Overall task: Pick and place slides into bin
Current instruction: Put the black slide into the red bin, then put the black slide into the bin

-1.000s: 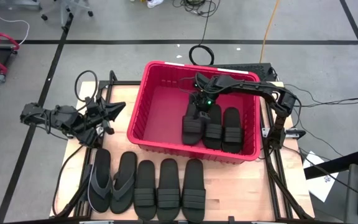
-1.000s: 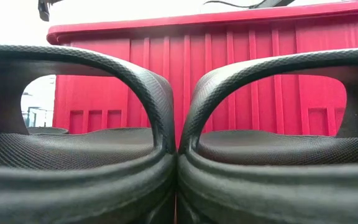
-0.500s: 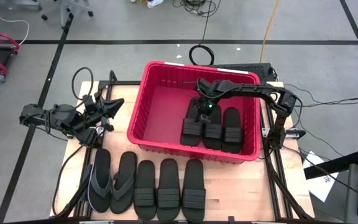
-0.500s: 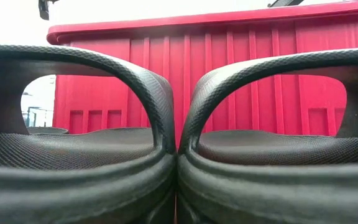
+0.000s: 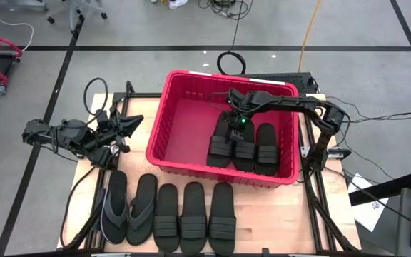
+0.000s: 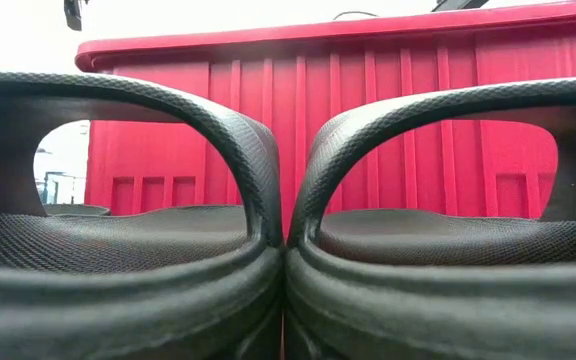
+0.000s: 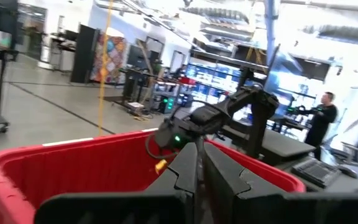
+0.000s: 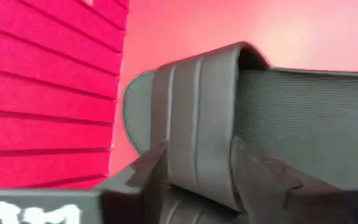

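We count three slides point(image 5: 242, 146) in the bin point(image 5: 164, 135) and five on the surface point(image 5: 262, 221). Right gripper point(image 5: 232, 123) hangs there, jaws apart astride one strap; left gripper point(image 5: 130, 123) waits, jaws together.

Inside the bin point(image 5: 164, 113), the leftmost slide point(image 5: 220, 148) lies much as it did a second ago, beside the other two slides point(image 5: 255, 148). The right gripper point(image 5: 235, 120) still sits low in the bin, its fingers point(image 8: 261, 176) now parted around the slide's ribbed strap point(image 8: 197, 118) rather than shut.
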`<act>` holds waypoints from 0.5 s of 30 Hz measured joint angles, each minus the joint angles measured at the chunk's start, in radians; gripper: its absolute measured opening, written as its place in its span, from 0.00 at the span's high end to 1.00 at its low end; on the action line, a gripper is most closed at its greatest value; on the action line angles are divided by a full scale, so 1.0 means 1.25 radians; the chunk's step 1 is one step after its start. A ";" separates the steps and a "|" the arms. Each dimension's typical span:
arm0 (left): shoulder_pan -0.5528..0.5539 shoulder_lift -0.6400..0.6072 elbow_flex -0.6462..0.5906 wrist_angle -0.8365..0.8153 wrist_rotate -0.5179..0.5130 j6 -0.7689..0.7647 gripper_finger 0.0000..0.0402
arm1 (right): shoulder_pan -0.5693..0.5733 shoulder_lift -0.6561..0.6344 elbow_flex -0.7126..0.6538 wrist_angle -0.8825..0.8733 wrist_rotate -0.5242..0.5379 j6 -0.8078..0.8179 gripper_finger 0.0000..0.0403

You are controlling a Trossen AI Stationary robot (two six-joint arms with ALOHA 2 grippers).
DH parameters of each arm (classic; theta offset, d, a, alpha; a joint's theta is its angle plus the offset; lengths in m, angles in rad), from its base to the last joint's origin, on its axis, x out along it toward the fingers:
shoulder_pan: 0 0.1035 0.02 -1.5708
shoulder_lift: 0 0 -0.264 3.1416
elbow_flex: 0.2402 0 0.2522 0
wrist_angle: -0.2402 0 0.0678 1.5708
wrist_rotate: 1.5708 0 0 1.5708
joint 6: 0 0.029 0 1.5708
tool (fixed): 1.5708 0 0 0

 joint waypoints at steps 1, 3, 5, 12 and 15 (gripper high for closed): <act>0.000 0.000 0.000 0.000 0.005 0.000 0.94 | 0.000 -0.009 0.000 0.002 0.009 0.003 0.55; 0.000 0.000 0.000 0.000 0.006 0.000 0.94 | 0.001 -0.029 0.000 0.011 0.019 0.007 0.52; 0.000 0.000 0.000 0.000 0.006 0.000 0.94 | 0.001 -0.053 0.000 0.025 0.020 0.014 0.50; 0.000 0.000 0.000 0.001 0.006 -0.048 0.94 | 0.004 -0.185 0.000 0.159 -0.017 0.157 0.53; 0.000 0.000 0.000 -0.001 0.006 -0.044 0.94 | 0.027 -0.263 0.000 0.254 0.006 0.241 0.65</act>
